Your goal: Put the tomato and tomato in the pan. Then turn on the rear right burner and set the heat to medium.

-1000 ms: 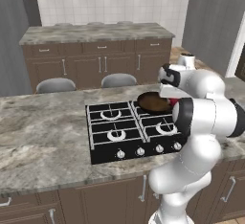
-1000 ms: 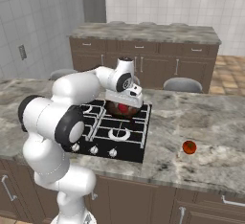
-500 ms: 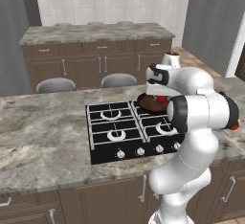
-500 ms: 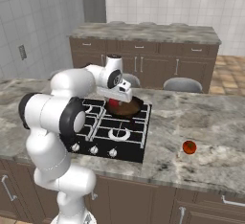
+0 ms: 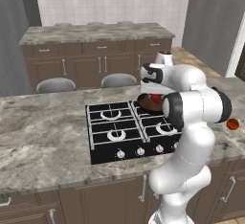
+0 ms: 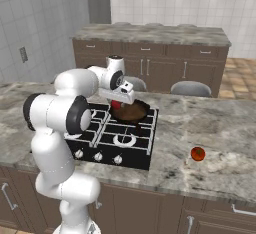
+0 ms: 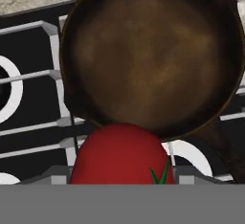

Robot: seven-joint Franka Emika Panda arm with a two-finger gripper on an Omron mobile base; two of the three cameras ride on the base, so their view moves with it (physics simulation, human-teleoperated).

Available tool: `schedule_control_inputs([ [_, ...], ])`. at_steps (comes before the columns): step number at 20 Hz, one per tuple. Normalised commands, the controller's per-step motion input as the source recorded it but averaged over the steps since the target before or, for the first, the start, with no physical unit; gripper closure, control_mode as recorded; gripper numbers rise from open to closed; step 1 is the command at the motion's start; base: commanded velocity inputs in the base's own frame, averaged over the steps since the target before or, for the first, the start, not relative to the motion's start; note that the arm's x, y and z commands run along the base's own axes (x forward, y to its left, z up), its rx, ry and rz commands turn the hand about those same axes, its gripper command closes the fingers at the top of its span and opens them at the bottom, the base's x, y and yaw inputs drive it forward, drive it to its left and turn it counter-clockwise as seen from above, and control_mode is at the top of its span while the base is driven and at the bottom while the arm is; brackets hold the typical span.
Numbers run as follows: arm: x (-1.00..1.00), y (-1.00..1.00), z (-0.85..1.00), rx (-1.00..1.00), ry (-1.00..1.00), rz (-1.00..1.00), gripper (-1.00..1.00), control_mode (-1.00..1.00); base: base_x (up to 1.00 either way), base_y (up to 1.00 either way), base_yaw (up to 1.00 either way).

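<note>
My gripper (image 5: 156, 97) is shut on a red tomato (image 5: 156, 98) and holds it just above the near-left edge of the pan (image 5: 149, 105). The pan is round, dark brown inside, and rests on the rear right burner. In the hand view the held tomato (image 7: 119, 156) bulges at the bottom, with the pan (image 7: 153, 55) just beyond it. In the right base view the held tomato (image 6: 116, 105) hangs at the left rim of the pan (image 6: 132, 112). A second tomato (image 5: 233, 123) (image 6: 198, 153) lies on the counter well to the right of the stove.
The black cooktop (image 5: 111, 137) has a row of knobs (image 5: 140, 151) along its front edge. Marble counter (image 5: 43, 137) spreads to both sides. Two grey chair backs (image 5: 56, 84) stand behind the island, with brown cabinets further back.
The arm has swung left with the tomato, from the pan's right side to its near-left edge. The pan and the second tomato have not moved.
</note>
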Motion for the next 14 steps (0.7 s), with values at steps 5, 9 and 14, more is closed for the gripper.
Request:
schedule_control_inputs([
  [5, 0.3, 0.0, 0.0, 0.0, 0.0, -0.01, 1.0, -1.0, 0.0, 0.0, 0.0],
  [9, 0.33, 0.0, -0.02, 0.0, 0.0, -0.03, 1.0, -1.0, 0.0, 0.0, 0.0],
  [14, 0.16, 0.0, -0.18, 0.0, 0.0, 0.0, 1.0, -1.0, 0.0, 0.0, 0.0],
])
